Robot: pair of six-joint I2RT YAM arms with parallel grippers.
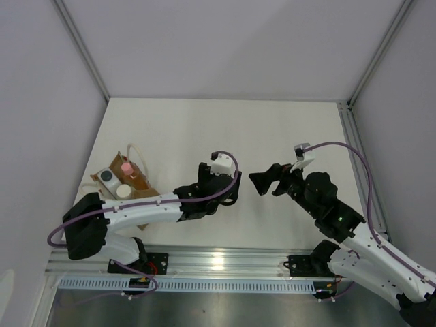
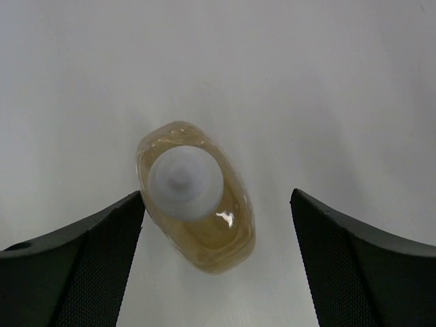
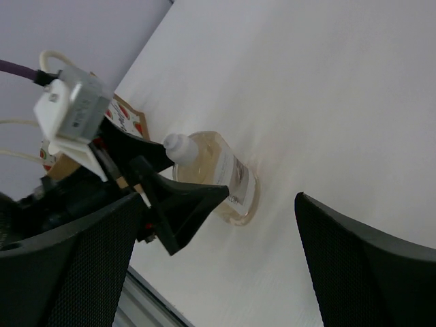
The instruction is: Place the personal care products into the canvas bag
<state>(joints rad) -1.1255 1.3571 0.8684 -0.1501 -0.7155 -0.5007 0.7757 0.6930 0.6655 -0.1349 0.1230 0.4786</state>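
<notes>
The amber bottle (image 2: 204, 235) with a cream cap stands upright on the white table, and its label shows in the right wrist view (image 3: 228, 180). My left gripper (image 1: 219, 191) hangs over it and hides it in the top view. The gripper (image 2: 216, 197) is open, one jaw on each side of the bottle. The canvas bag (image 1: 139, 182) stands at the left with cream handles; it holds the pink-capped orange bottle (image 1: 126, 165), the dark-capped white bottle (image 1: 107, 178) and a white-capped bottle (image 1: 123, 191). My right gripper (image 1: 260, 182) is open and empty, just right of the left gripper.
The white table (image 1: 272, 129) has walls at the back and sides. A metal rail (image 1: 225, 262) runs along the near edge. My left gripper's fingers (image 3: 184, 204) and the bag (image 3: 129, 119) fill the left half of the right wrist view.
</notes>
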